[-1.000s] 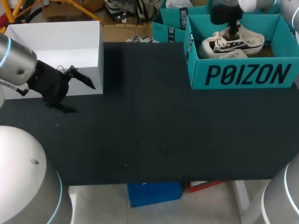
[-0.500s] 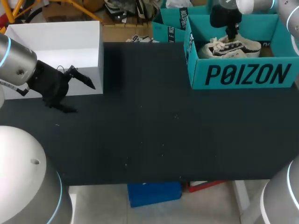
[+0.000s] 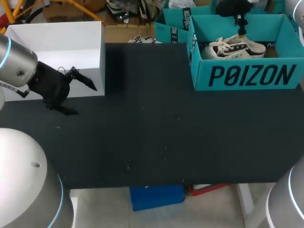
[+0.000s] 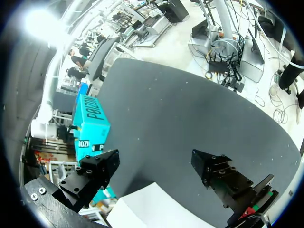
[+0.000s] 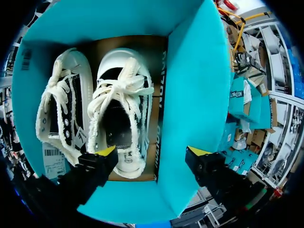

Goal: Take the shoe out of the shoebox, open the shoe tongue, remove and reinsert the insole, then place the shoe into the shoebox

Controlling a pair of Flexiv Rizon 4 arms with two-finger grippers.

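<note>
The shoe (image 5: 118,118) lies inside the teal shoebox (image 5: 190,95) at the far right of the table (image 3: 156,133). It sits upright near the middle of the box, with a second shoe (image 5: 64,109) just beside it. It is a low white canvas sneaker with black side panels, a smooth white rubber toe cap and thick cream laces, frayed and loosely tied. Its opening is dark, so I cannot tell how the insole sits.

My right gripper (image 5: 152,152) hangs above the box, jaws spread wide and holding nothing. One yellow tip covers part of the shoe's heel, and the other is over the inner face of the box's side wall. From the head view the box's front wall hides the lower half of both shoes, and the arm above them is cut off.

The box is plain cardboard, brown on its floor and teal on its stiff, flat walls. My left gripper (image 4: 154,168) is also wide and empty, over the matte dark table next to a white box (image 3: 61,47). Its yellow tips do not show.
</note>
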